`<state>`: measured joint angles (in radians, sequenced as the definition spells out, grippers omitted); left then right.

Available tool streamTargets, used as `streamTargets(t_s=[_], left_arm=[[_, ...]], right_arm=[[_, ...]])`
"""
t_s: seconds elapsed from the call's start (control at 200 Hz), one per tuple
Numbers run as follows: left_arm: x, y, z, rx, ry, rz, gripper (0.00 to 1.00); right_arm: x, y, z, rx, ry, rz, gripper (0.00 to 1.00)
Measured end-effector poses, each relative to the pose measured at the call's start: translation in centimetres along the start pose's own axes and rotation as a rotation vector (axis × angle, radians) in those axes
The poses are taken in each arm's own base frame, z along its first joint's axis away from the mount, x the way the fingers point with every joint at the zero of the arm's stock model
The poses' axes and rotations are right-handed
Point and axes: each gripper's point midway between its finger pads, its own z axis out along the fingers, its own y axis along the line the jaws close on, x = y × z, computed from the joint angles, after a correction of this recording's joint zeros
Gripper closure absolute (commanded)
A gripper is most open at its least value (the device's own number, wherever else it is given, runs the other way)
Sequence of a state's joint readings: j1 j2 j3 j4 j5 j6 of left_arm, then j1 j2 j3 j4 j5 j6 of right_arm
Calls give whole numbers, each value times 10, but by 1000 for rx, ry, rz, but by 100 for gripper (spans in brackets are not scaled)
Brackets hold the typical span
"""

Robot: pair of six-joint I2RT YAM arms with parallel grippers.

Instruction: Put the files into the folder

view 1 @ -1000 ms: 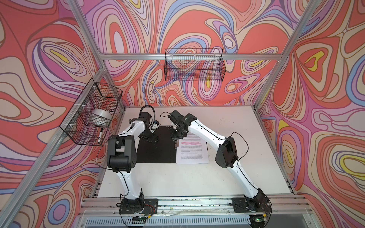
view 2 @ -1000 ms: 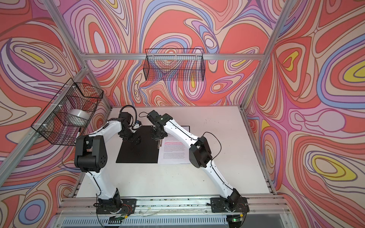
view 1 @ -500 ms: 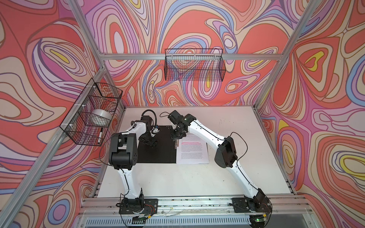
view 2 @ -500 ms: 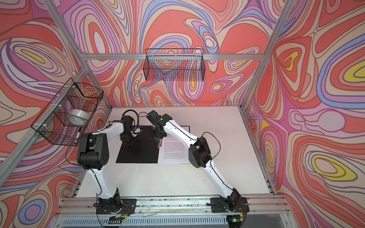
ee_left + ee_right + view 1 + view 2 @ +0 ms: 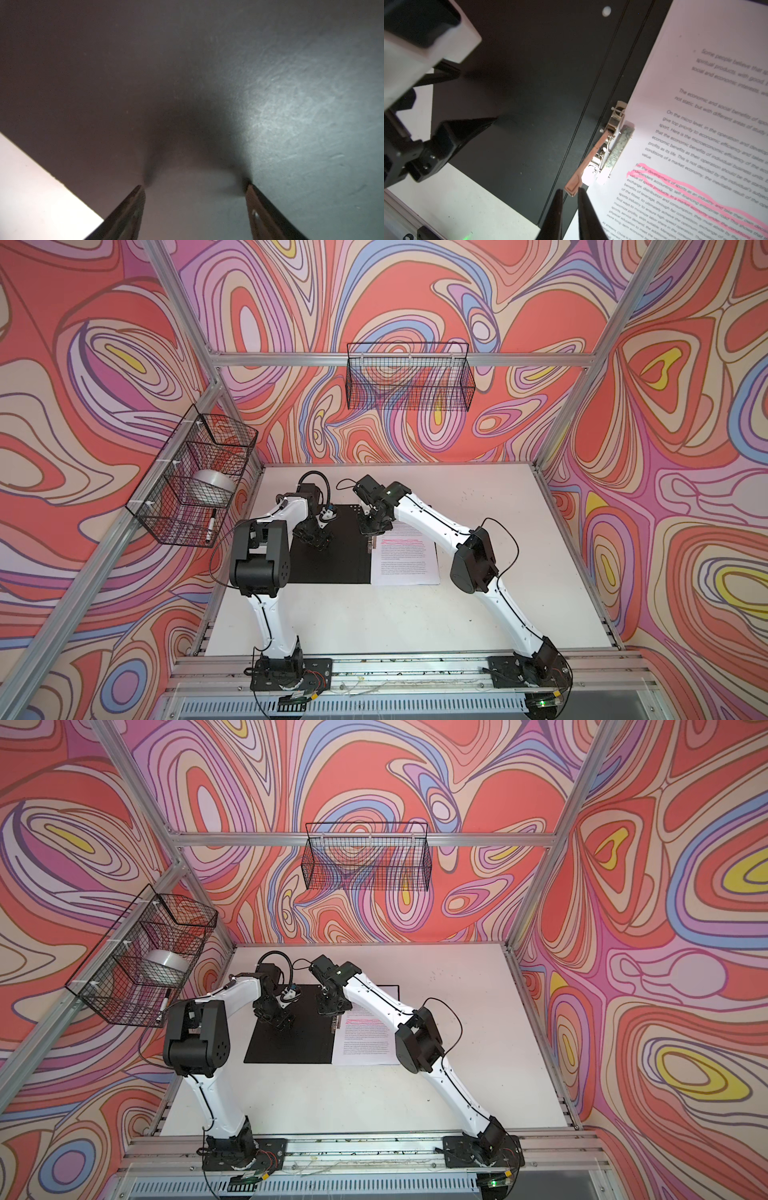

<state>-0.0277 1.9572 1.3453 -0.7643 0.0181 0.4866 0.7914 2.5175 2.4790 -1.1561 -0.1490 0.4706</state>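
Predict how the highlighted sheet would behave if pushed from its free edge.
The highlighted sheet looks thin, so probably floppy and light. The metal clip overlaps its edge, so it would likely buckle rather than slide.

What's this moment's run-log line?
folder: open, flat | paper: under clip | left tool: open, on folder | right tool: slightly open, above clip

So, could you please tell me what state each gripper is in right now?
Left gripper: open, empty, jaws against the folder.
Right gripper: slightly open, empty, just above the clip lever.
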Motion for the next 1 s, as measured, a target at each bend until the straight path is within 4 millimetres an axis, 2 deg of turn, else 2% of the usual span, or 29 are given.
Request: streamTargets(t_s=[0.421, 0.676, 0.851, 1.002], left_arm=[[0, -1, 0, 10, 10, -1, 25], [0, -1, 0, 13, 9, -1, 25], [0, -1, 0, 13, 9, -1, 25], [0, -1, 0, 14, 10, -1, 25]], right_arm=[[6, -5, -1, 25, 24, -20, 85], [-3, -1, 4, 3, -18, -27, 84], [-13, 5, -3, -16, -53, -33, 85], [-11, 4, -1, -13, -46, -31, 85]])
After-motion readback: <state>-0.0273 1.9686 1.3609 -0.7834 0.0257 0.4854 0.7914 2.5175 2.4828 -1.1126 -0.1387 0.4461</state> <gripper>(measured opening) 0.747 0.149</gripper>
